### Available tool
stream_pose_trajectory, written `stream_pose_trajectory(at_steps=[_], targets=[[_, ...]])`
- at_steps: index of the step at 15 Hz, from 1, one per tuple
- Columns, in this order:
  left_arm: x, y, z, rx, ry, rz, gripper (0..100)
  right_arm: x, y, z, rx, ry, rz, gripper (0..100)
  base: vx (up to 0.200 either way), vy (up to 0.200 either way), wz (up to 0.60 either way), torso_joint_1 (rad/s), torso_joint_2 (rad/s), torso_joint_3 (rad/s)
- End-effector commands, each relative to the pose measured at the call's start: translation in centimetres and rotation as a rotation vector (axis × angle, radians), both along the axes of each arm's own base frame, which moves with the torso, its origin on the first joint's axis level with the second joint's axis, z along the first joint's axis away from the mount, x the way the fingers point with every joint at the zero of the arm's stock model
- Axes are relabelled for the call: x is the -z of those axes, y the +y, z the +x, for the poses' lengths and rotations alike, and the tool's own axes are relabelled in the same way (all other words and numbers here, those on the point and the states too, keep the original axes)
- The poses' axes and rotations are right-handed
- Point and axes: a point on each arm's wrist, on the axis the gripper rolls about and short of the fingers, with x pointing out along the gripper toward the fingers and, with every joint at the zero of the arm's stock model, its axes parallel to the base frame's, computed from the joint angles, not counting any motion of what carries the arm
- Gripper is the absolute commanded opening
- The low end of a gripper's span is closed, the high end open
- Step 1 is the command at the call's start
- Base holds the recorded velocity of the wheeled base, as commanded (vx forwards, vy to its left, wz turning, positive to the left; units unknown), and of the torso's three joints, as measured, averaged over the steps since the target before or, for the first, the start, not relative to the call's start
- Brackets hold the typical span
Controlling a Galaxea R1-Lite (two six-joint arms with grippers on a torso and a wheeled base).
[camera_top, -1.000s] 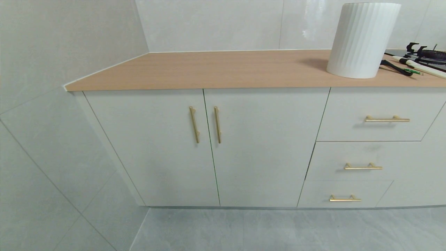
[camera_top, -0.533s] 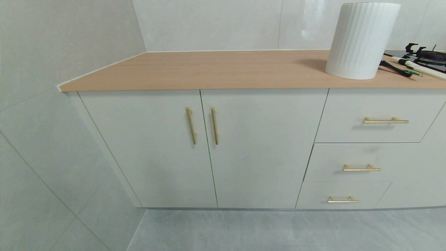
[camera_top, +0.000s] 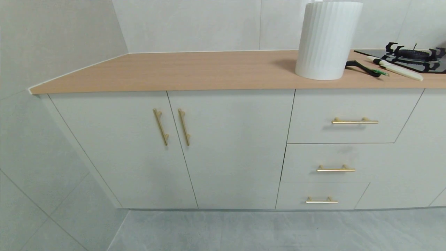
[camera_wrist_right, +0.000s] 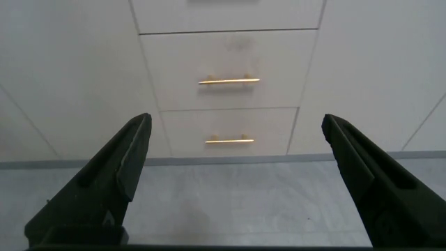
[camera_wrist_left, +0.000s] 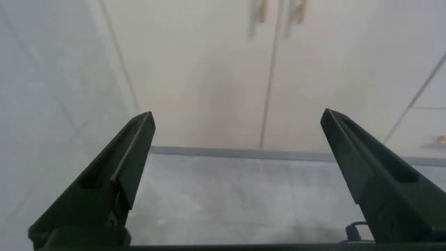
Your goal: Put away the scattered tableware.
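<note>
We are finding a broad stretch of countertop (camera_top: 167, 71) running from the left wall (camera_top: 52, 42) to the white ribbed container (camera_top: 327, 40), which is standing close against the utensils (camera_top: 369, 69).

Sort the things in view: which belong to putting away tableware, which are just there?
Job: black utensil, white utensil, likely the ribbed holder and drawers.
Just there: hob, cupboard doors, counter.

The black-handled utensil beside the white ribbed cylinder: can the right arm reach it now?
Probably not yet. The right tool, open, hangs low facing the lower white drawers, while the black-handled utensil lies up on the wooden countertop.
</note>
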Motion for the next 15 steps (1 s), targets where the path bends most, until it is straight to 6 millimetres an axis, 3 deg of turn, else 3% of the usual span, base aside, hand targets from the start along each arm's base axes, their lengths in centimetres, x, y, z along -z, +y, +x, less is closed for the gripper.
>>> stream_pose_trajectory(at_steps=[1,9,13,15], targets=[[0.01,0.0,0.0,-0.001,0.0,0.0,100,-0.01,0.0,0.01,0.0,0.002,0.0,100,0.0,-0.2,0.0,0.002,0.01,0.002],[0.0,0.0,0.01,-0.001,0.002,0.0,100,-0.01,0.0,0.01,0.0,0.002,0.0,100,0.0,0.0,0.0,0.0,0.0,0.0],[0.0,0.0,0.01,-0.001,0.002,0.0,100,-0.01,0.0,0.01,0.0,0.002,0.0,100,0.2,0.0,0.0,-0.002,0.0,0.002],[0.0,0.0,0.01,-0.001,0.002,0.0,100,-0.01,0.0,0.01,0.0,0.002,0.0,100,0.0,0.0,0.0,0.0,0.0,0.0]])
